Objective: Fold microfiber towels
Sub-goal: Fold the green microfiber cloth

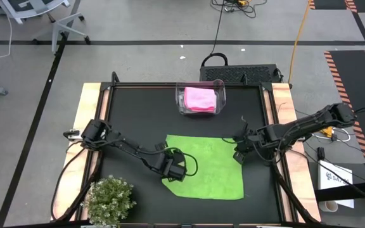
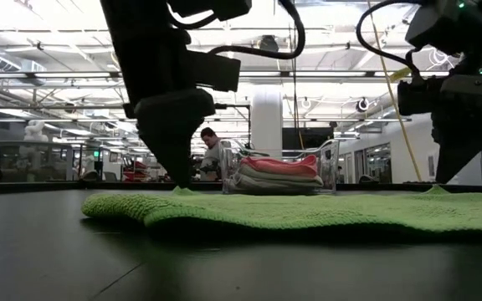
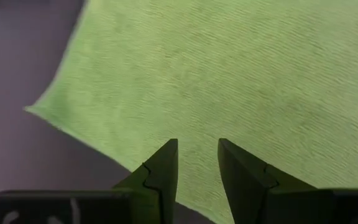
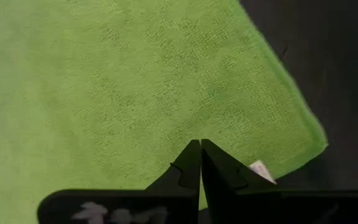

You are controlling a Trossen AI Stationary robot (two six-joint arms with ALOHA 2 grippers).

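Note:
A lime green microfiber towel [image 1: 208,168] lies spread flat on the black table, also seen in the low view [image 2: 308,209]. My left gripper [image 1: 175,170] points down over the towel's left edge, open, with flat cloth showing between its fingers [image 3: 197,149]. My right gripper [image 1: 239,152] is shut and points down just inside the towel's far right corner [image 4: 316,140], beside a small white tag [image 4: 260,168]. A pink towel [image 1: 200,98] lies folded in the clear bin. My left gripper comes at the towel from above; in the low view its fingertips [image 2: 178,186] reach the cloth's surface, but I cannot tell whether they touch. My right gripper's shut fingertips [image 2: 436,184] likewise stand at the cloth near its far right corner; whether they touch it I cannot tell.
The clear plastic bin [image 1: 181,101] stands at the table's far middle, with folded towels stacked in it [image 2: 279,171]. A small bushy green plant [image 1: 109,199] sits at the near left corner. Bare black table [image 1: 138,114] lies left of and beyond the green towel.

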